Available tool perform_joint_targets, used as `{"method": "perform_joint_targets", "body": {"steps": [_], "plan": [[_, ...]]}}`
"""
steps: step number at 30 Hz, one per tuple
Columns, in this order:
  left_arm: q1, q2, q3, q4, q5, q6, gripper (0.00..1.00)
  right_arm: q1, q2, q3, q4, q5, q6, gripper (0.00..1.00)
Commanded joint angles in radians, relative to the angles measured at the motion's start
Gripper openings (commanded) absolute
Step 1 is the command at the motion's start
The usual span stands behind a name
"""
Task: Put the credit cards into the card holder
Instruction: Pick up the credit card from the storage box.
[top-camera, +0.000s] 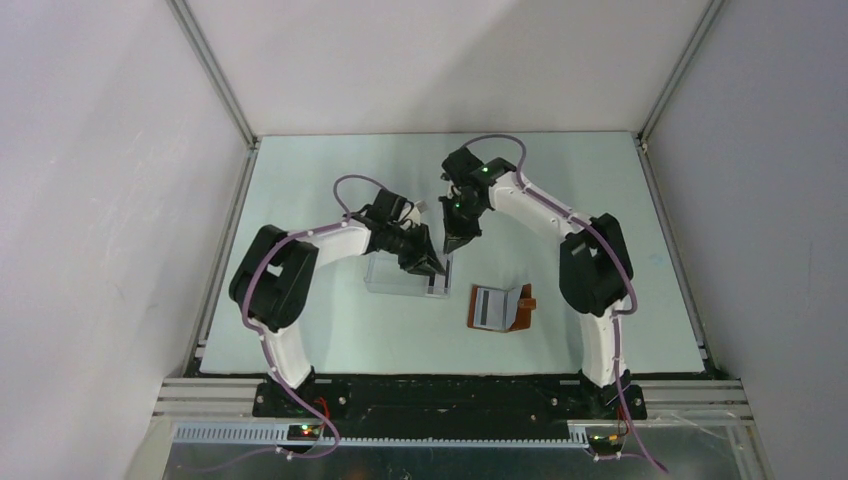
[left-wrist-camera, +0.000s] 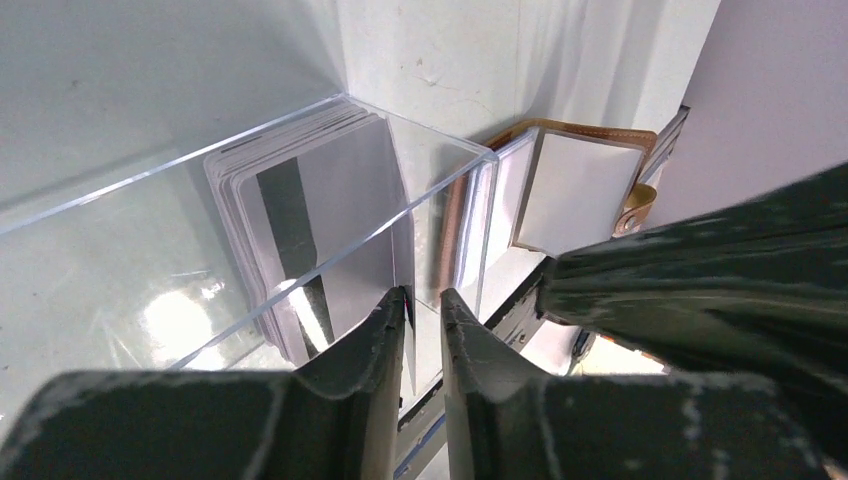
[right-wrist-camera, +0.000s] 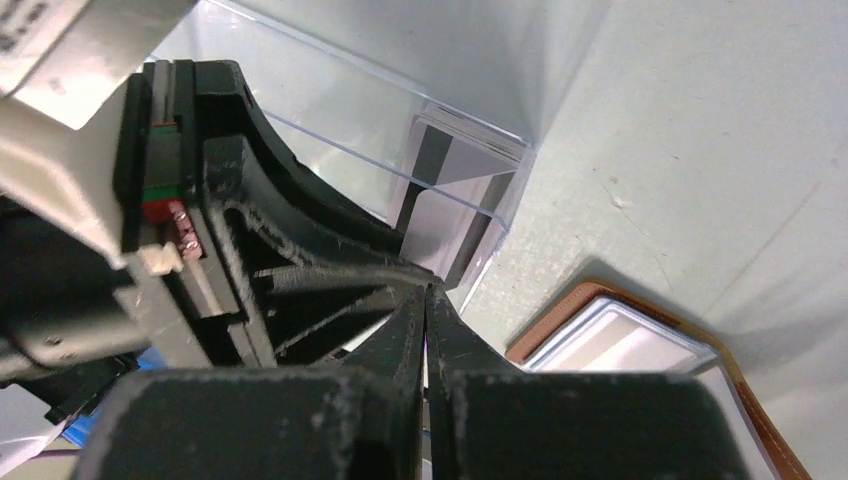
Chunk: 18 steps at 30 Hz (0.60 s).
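Note:
The credit cards (left-wrist-camera: 330, 200) stand as a stack with dark stripes at the right end of a clear box (top-camera: 385, 275). My left gripper (left-wrist-camera: 425, 300) reaches down at that end. Its jaws stand narrowly apart, with the front card's thin edge against the left finger (left-wrist-camera: 385, 330) and a gap to the other finger. Just to the right, my right gripper (right-wrist-camera: 430, 295) is shut with nothing in it, close beside the left one (top-camera: 432, 268). The tan card holder (top-camera: 522, 310) lies open on the table, with a striped card (top-camera: 490, 307) in its left side.
The box's clear walls (left-wrist-camera: 150, 180) surround the cards. The two grippers nearly touch above its right corner, and the right gripper's dark body (left-wrist-camera: 700, 260) fills the right of the left wrist view. White enclosure walls and metal rails (top-camera: 215, 75) border the pale table.

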Motion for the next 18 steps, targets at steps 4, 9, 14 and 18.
{"method": "perform_joint_targets", "body": {"steps": [4, 9, 14, 18], "plan": [[-0.011, -0.014, -0.003, 0.009, -0.067, -0.020, 0.09, -0.029, -0.114, 0.011, -0.024, 0.008, -0.022, 0.03], [-0.009, -0.109, -0.026, 0.007, -0.129, -0.022, 0.00, -0.042, -0.183, -0.016, -0.003, -0.033, -0.025, 0.26], [-0.008, -0.271, -0.046, -0.002, -0.220, -0.036, 0.00, -0.050, -0.272, -0.039, 0.023, -0.084, -0.021, 0.57], [-0.007, -0.399, -0.050, -0.004, -0.235, -0.035, 0.00, -0.094, -0.388, -0.132, 0.094, -0.193, -0.004, 0.73]]}}
